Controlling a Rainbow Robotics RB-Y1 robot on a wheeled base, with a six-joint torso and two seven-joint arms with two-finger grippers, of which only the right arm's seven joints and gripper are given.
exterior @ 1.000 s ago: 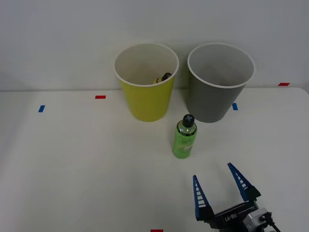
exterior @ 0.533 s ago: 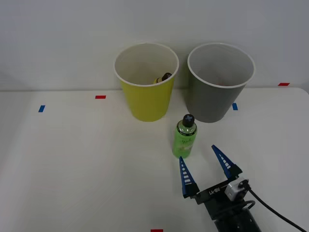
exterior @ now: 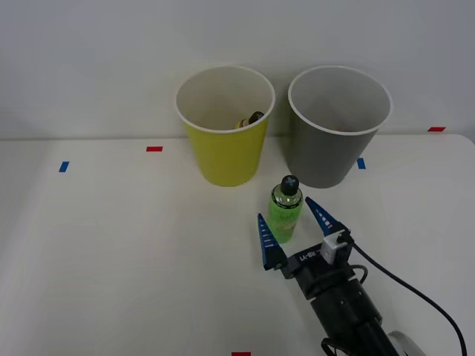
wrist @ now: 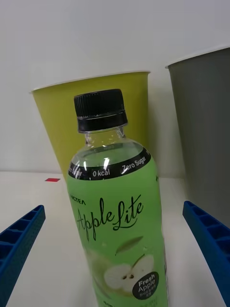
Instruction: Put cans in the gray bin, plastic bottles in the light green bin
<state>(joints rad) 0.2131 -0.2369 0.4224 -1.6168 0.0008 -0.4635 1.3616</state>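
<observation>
Two round tapered bins stand side by side at the far edge of a white table, against a pale wall. On the robot's left is the light green bin, lime-coloured with a white rim and white inside; on the right is the gray bin, the same shape and size. The two are near each other but not touching. Inside the light green bin, the black cap and a bit of the yellowish body of a small amber bottle show against the inner wall. In front of the bins, nearer the robot and roughly level with the gap between them, a green bottle stands upright on the table, apart from both bins. It is translucent bright green with a black cap and a green label reading "Apple Lite". The right gripper reaches in from the near right side of the front view, its two blue ribbed fingers spread wide, one on each side of the lower part of the bottle. In the wrist view a clear gap of table shows between each finger and the bottle, so the gripper holds nothing. Small red and blue tape marks dot the tabletop.
</observation>
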